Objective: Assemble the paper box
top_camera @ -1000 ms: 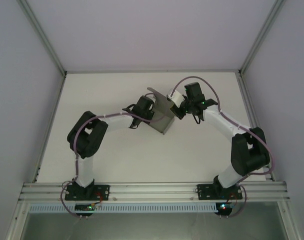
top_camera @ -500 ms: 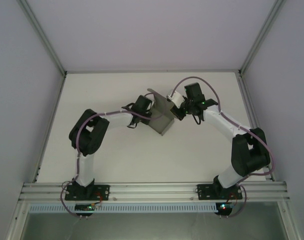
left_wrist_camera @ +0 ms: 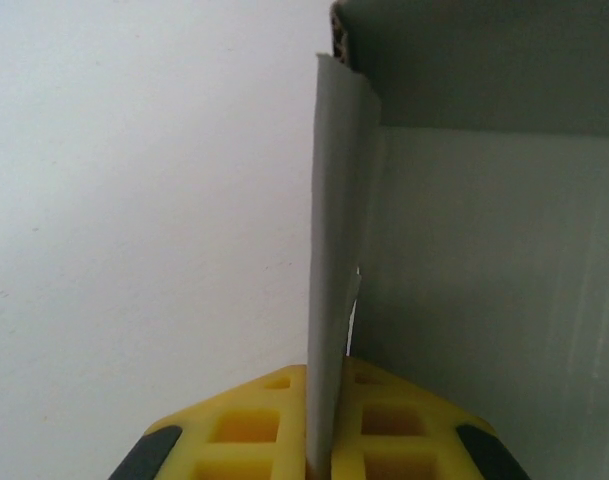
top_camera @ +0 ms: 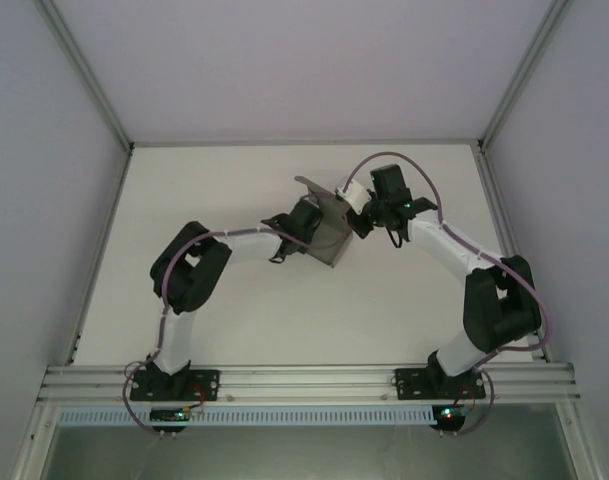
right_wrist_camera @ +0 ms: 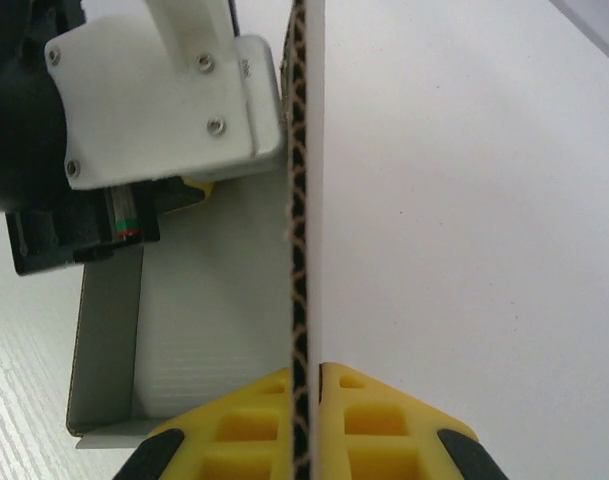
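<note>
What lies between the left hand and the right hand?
The paper box, seen in the top view; the wrist views show left hand and right hand each pinching a wall.

One paper box [top_camera: 330, 240], two hands [top_camera: 307, 219] [top_camera: 357, 214], one table [top_camera: 384, 300]

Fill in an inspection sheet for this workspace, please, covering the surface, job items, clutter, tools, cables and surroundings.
Surface: white table, bare and clean where visible.
Job's things: paper box, grey cardboard, partly folded with walls up and one flap sticking out at the far side, between the two arms.
Clutter: nothing seen.
Grippers: left tool shut on a thin box wall; right tool shut on a corrugated box edge.
Cables: purple cables run along both arms, the left one looping over the box.
Surroundings: pale enclosure walls; aluminium rail at the near edge.
</note>
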Controlling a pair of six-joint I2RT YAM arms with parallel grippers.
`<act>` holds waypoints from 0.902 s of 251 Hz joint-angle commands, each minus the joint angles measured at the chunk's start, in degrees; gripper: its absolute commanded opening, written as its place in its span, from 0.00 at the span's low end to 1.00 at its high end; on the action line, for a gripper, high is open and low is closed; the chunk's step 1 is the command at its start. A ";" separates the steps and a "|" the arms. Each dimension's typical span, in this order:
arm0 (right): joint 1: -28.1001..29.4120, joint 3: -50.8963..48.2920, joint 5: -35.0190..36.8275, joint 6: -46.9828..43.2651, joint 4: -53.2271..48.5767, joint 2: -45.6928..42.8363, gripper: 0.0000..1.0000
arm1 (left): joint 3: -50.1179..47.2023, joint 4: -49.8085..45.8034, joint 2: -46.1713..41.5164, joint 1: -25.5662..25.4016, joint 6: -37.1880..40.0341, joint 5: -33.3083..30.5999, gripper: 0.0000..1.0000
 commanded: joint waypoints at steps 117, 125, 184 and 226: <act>0.98 6.44 -7.20 -4.51 -8.70 3.78 0.04 | -9.91 -1.24 -18.29 3.68 -5.82 24.06 0.94; 0.99 7.33 -7.67 -5.83 -9.95 4.53 0.04 | -10.50 -1.45 -20.02 4.14 -6.09 25.36 0.99; 0.96 13.00 -13.56 -18.11 -16.65 9.64 0.07 | -10.84 -6.25 -27.25 7.64 -9.22 26.71 0.99; 0.88 21.29 -13.87 -23.71 -23.59 15.27 0.12 | -8.95 -9.29 -28.42 10.57 -8.09 25.04 0.93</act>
